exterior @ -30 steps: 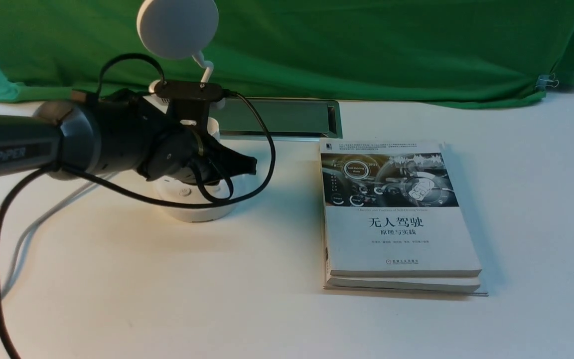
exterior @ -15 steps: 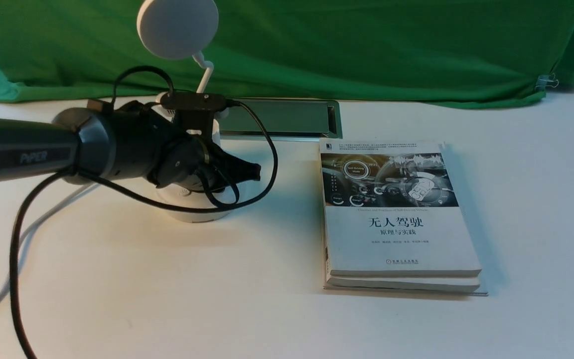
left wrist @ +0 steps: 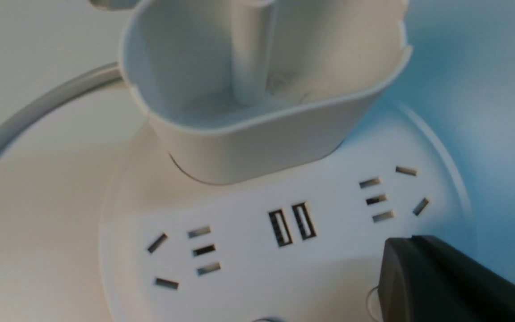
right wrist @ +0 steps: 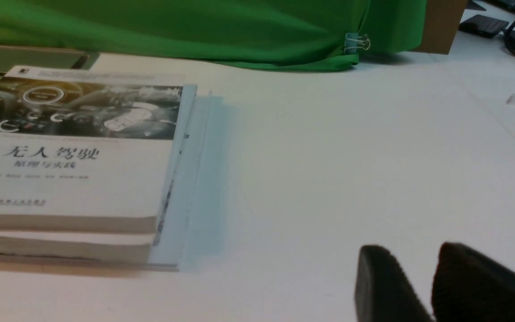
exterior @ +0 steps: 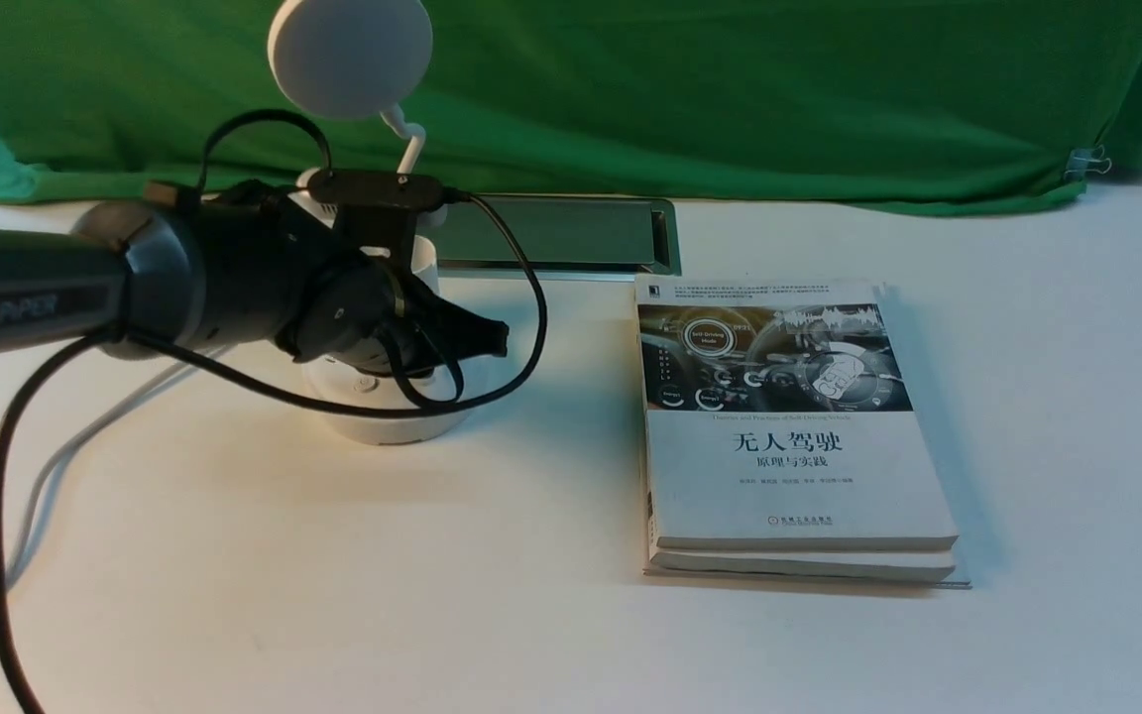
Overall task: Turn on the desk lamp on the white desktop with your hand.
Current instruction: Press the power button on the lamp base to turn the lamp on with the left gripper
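Lamp unlit, press pending

We hover our hand (exterior: 477,335), jaws apparently together, over the desk lamp (exterior: 383,397) base on the white desktop (exterior: 531,595); its head looks dark, so the button remains unpressed.

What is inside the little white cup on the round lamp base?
Inside the little white cup stands only the lamp's thin white neck; the floor around it looks bare. The near wall hides the lowest front corner.

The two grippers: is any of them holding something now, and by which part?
Nothing is held. The left gripper is over the desk lamp base, gripping nothing. The right gripper is over the bare white desktop, nothing between its fingers.
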{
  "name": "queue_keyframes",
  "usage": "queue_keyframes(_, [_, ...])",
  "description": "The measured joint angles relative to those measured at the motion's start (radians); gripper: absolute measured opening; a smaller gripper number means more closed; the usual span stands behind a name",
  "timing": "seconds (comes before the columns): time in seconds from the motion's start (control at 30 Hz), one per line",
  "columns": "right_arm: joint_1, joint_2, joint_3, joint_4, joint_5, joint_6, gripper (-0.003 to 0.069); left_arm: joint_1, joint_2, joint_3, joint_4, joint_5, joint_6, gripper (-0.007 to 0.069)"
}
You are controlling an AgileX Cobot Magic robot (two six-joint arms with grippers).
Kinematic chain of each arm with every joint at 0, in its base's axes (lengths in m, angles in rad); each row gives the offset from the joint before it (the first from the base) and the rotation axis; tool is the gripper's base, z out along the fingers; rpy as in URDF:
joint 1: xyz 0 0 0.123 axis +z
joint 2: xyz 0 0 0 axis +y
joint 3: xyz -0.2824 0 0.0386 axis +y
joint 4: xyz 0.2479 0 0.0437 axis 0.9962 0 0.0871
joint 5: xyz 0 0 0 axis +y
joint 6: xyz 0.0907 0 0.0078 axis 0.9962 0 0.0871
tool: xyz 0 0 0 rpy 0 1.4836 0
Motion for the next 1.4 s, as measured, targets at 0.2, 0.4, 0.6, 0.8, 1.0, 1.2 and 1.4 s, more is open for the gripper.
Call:
queue_keyframes(0.2, [0.000,0.000,0.000,0.000,0.000,0.000,0.0238,0.000,0.016,0.003,0.000,0.003,0.000,0.0001])
queue_keyframes(0.4, [0.000,0.000,0.000,0.000,0.000,0.000,0.0238,0.000,0.016,0.026,0.001,-0.031,-0.007,0.0001])
queue_keyframes(0.6, [0.000,0.000,0.000,0.000,0.000,0.000,0.0238,0.001,0.027,0.051,0.001,-0.090,-0.026,0.0001])
queue_keyframes(0.8, [0.000,0.000,0.000,0.000,0.000,0.000,0.0238,0.001,0.017,0.057,0.000,-0.129,-0.027,0.0001])
queue_keyframes(1.0, [0.000,0.000,0.000,0.000,0.000,0.000,0.0238,0.000,-0.087,0.082,-0.054,-0.022,-0.017,0.0001])
queue_keyframes(1.2, [0.000,0.000,0.000,0.000,0.000,0.000,0.0238,0.000,-0.274,0.197,-0.272,0.052,0.171,0.0001])
queue_keyframes(1.4, [0.000,0.000,0.000,0.000,0.000,0.000,0.0238,0.000,-0.634,0.486,-0.556,0.014,0.438,0.0001])
